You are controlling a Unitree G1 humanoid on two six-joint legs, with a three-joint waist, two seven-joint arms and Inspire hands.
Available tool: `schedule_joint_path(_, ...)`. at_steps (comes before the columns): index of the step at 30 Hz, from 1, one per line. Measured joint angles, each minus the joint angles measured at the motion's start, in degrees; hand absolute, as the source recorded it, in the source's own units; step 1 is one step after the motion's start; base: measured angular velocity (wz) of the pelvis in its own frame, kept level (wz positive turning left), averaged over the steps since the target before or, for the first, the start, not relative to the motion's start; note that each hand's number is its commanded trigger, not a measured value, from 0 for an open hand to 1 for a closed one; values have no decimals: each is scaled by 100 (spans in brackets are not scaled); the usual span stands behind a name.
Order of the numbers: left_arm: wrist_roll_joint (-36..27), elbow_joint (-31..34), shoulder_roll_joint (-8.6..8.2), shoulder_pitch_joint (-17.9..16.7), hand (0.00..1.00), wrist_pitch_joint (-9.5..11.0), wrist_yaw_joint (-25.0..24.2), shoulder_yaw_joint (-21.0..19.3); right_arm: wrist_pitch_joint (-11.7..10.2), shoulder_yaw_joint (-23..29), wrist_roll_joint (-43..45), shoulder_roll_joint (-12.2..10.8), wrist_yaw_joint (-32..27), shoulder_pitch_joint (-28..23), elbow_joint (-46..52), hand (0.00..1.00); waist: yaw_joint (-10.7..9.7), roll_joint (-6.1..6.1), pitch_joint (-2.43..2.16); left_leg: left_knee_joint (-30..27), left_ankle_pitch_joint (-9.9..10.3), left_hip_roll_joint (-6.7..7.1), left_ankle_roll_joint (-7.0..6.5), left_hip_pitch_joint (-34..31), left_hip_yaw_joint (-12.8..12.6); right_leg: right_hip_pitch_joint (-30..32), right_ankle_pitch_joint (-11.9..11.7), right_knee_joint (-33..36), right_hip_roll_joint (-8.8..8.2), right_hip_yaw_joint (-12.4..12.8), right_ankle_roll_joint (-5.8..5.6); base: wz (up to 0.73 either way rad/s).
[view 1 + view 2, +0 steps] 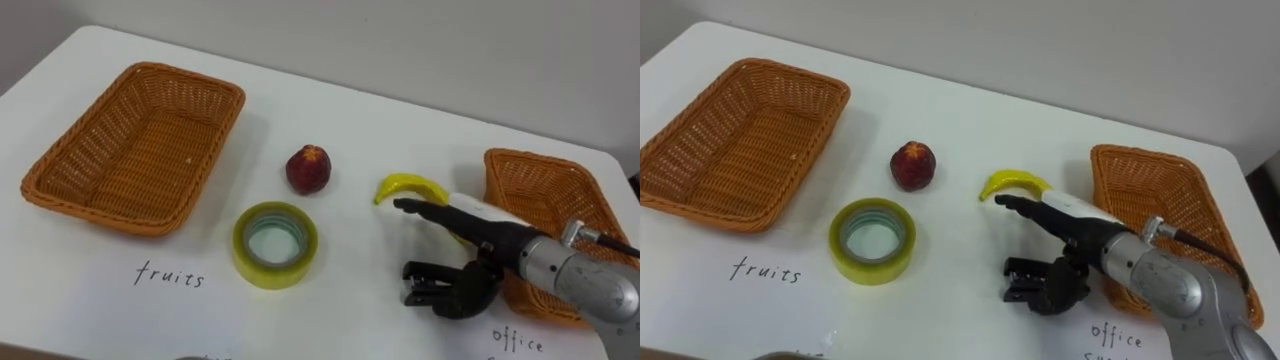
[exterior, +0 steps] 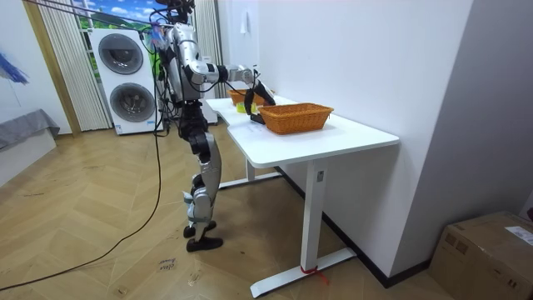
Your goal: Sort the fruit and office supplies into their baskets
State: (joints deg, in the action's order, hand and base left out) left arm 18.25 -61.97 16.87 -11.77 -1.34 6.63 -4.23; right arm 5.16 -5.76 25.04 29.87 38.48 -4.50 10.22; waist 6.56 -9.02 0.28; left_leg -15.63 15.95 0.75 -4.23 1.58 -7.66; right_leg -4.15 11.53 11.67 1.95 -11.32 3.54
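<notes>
1. The roll of tape (image 1: 272,272) lies flat near the middle of the white counter (image 1: 400,110), hole upward. Besides the black stapler by the right hand, it is the one office item out, and nothing touches it.
2. Just behind the tape, slightly to its right, a red fruit (image 1: 308,169) sits on bare counter, apart from everything else.
3. Further right of the tape lies the banana (image 1: 405,185), its arch bowed away from the robot and one tip pointing back toward the tape.
4. Well to the left of the tape stands the fruit basket (image 1: 100,210), empty, with a handwritten label in front marking its purpose. Right of the tape, beyond the banana, stands the office basket (image 1: 550,200), also empty and labelled.
5. The right hand (image 1: 465,280) comes in from the right of the tape and hovers at the banana's far end.
   - Its fingers (image 1: 425,285) are spread and hold nothing. They reach out near the banana, with the thumb and the stapler lower down, which looks like a stance for closing round the stapler.
   - Whether the fingers touch the banana is hard to tell, since the hand hides that end.
6. All four items lie outside the baskets, so the sorting is at its start. The stapler looks like the first pick. It would then have to travel to the office basket, a short reach for this arm.
7. In the room view the robot stands upright at the counter's long side, with its right arm stretched over it.
</notes>
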Motion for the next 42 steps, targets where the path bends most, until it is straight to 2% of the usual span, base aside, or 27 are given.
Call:
schedule_joint_path(10, 0, 3, 4, 27, 0, -6, -102, 5, 119, -1, -10, -1, 270, 0, 0, 0, 9, -18, 5, 3, -1, 0, -1, 2, -3, 3, -1, -1, 1, 5, 1, 0)
schedule_joint_path(18, 0, 4, 26, 39, 0, -6, -102, 16, 123, -2, -3, -2, 380, 0, 0, 0, 7, -104, 29, 3, -1, 0, -2, 2, -3, 2, -6, -3, 3, 12, -1, 0)
schedule_joint_path(23, 6, 5, 44, 91, 0, -6, -119, 71, 141, -6, 54, -4, 425, 0, -1, 0, 12, -105, 29, 6, -3, 0, -5, 4, -4, 4, -11, -4, 4, 20, -1, 0)
schedule_joint_path(27, 10, 11, 50, 113, 0, -25, -240, 69, 242, -6, 322, -13, 487, -7, -1, 0, 13, -105, 29, 10, -3, 0, -5, 9, -7, 3, -12, -7, 4, 16, -1, 0)
schedule_joint_path(37, 16, 11, 52, 132, 0, -115, -372, 67, 252, -18, 650, -46, 584, -11, -2, 0, 14, -106, 29, 17, -4, 0, -6, 11, -8, 3, -12, -10, 4, 13, -1, 0)
schedule_joint_path(42, 17, 20, 52, 128, 0, -137, -384, 90, 371, -43, 739, -72, 585, -154, -59, 0, 21, -103, 28, 19, -3, 0, -6, 12, -8, 4, -12, -13, 5, 12, -1, 0)
